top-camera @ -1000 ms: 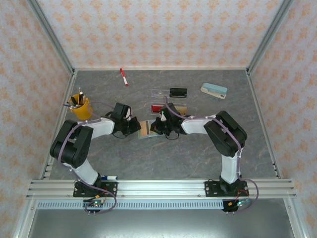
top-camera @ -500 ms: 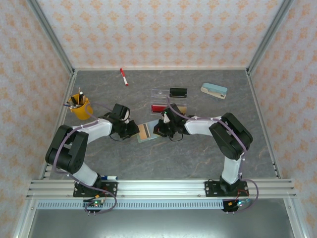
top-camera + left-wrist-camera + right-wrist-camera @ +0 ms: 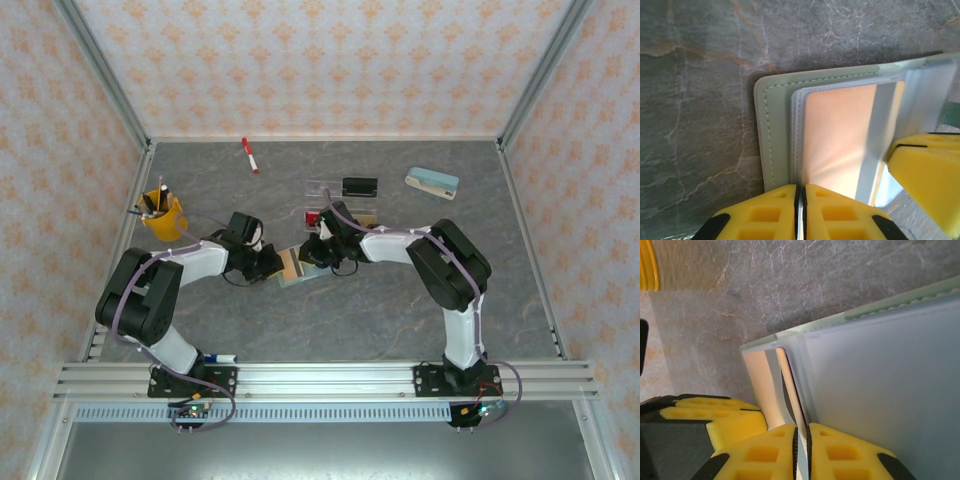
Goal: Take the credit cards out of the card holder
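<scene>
Right arm (image 3: 400, 245) edged left toward pale green-grey folding card holder (image 3: 291, 266) mid-tabletop (image 3: 380, 310) | left end effector (image 3: 800, 187) and right end effector (image 3: 801, 429) both nearly closed, left at its sleeve edge, right at a card's edge mid-holder | tan-gold plastic credit card (image 3: 835, 140) sits in clear sleeve (image 3: 927, 95) | risk: thin pinch slips, or holder drags along with card

The bench (image 3: 380, 310) is grey, with a marble pattern of pale and brownish veins. Near its middle lies the card holder (image 3: 293, 265), open, with its pale green cover against the surface. Behind it, a little to the right, stands a clear tray (image 3: 322, 187). Further right, near the back, lies a cream and teal stapler (image 3: 432, 182), apart from the tray. A red marker (image 3: 249, 156) lies alone near the back edge, left of the middle. At the left side stands a yellow cup (image 3: 165, 220) with pens in it. At the near edge lies a small blue and white pen (image 3: 224, 357).
</scene>
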You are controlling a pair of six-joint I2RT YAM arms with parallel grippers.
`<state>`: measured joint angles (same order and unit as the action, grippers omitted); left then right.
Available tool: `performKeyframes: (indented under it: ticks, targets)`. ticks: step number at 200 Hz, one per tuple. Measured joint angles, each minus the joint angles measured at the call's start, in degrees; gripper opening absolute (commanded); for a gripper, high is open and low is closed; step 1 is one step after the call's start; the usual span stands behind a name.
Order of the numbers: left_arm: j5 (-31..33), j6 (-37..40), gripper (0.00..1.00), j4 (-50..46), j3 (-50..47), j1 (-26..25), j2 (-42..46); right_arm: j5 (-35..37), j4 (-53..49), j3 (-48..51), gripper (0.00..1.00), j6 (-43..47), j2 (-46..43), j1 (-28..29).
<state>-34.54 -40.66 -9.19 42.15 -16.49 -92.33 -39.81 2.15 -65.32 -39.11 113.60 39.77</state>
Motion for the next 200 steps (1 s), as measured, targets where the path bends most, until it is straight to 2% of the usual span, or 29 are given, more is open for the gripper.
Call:
performKeyframes:
  ticks: [73, 145, 171, 200]
  targets:
    - [0.1, 0.2, 0.00, 0.0, 0.2, 0.0, -0.5, 1.1, -0.9, -1.0, 0.15, 0.9, 0.4, 0.0]
    - [0.3, 1.6, 0.00, -0.2, 1.0, 0.0, -1.5, 1.5, -0.7, -1.1, 0.16, 0.9, 0.4, -0.3]
    - [0.3, 1.7, 0.00, -0.2, 1.2, 0.0, -1.8, 1.5, -0.3, -1.1, 0.12, 0.9, 0.4, -0.4]
    - [0.3, 1.8, 0.00, -0.2, 1.2, 0.1, -1.8, 1.4, 0.6, -1.1, 0.11, 0.9, 0.4, -0.6]
